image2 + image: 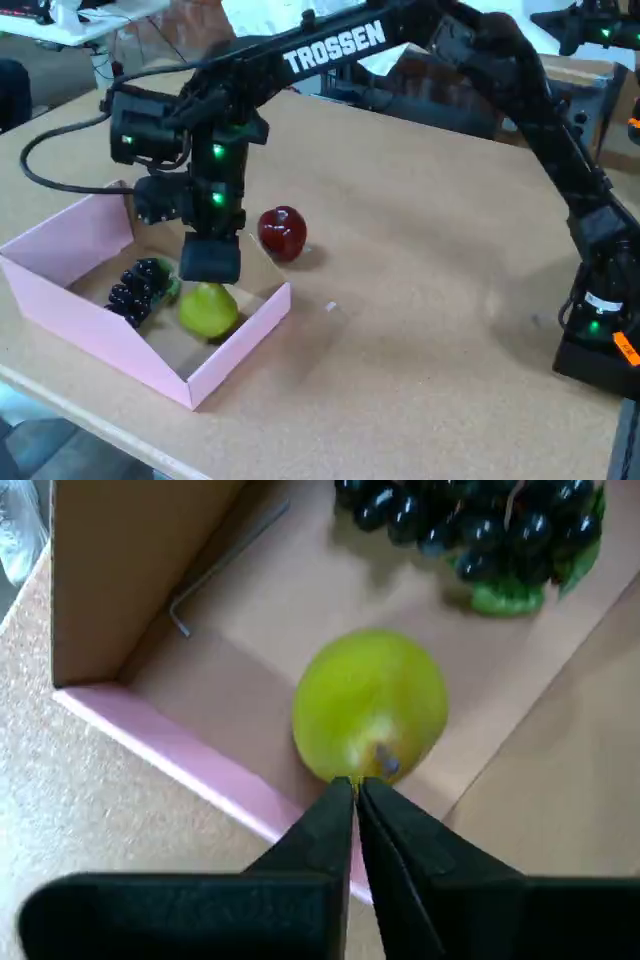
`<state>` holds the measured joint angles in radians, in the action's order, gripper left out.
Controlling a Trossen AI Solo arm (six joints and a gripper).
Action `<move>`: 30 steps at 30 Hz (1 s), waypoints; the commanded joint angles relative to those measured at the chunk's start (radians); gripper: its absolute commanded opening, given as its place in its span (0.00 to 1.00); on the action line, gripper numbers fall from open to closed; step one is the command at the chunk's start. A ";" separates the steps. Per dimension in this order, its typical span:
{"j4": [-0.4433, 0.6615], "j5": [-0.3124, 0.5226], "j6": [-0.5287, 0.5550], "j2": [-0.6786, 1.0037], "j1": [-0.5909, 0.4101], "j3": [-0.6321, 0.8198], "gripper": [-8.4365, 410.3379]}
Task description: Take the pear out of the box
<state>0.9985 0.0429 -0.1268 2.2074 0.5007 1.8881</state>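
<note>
Claw (355, 785), black wedge tips together, over smooth round pear (370, 705).

The wrist view rides just behind the black gripper (355, 785), looking steeply down and close into the shallow pink cardboard box (190, 765). The fixed view stands off the cork-topped table (430, 290), raised and angled down, far enough to take in the whole black arm (330, 45). Both share the box (100, 340), the small yellow-green pear (370, 705) (208, 310) and the dark purple grape bunch (480, 525) (138, 290).
</note>
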 commanded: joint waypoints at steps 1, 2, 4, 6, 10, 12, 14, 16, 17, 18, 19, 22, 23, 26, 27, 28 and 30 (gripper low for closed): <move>0.029 0.002 0.011 -0.001 0.000 0.000 0.16; 0.035 0.002 0.012 -0.002 0.000 0.000 0.19; 0.040 0.002 0.018 -0.002 0.000 0.000 0.25; 0.040 0.002 0.018 -0.002 0.000 0.000 0.31; 0.037 0.003 0.017 -0.002 0.000 0.000 0.41; 0.036 0.003 0.004 -0.002 0.000 0.000 0.45; 0.029 0.003 -0.009 -0.002 0.000 0.000 0.48; 0.019 0.011 -0.010 -0.002 0.000 0.000 0.49; 0.014 0.016 -0.012 -0.002 0.000 0.000 0.50; 0.013 0.020 -0.014 -0.002 0.000 0.000 0.50; 0.013 0.021 -0.017 -0.002 0.000 0.000 0.51; 0.009 0.026 -0.029 0.005 0.000 0.000 0.53; 0.006 0.027 -0.032 0.006 0.000 0.000 0.54; -0.003 0.029 -0.035 0.008 0.000 0.000 0.57; -0.009 0.033 -0.036 0.008 0.000 0.000 0.58; -0.015 0.037 -0.039 0.008 0.000 0.000 0.58; -0.027 0.039 -0.048 0.008 0.000 0.000 0.60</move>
<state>0.9924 0.0685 -0.1616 2.2166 0.5003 1.8881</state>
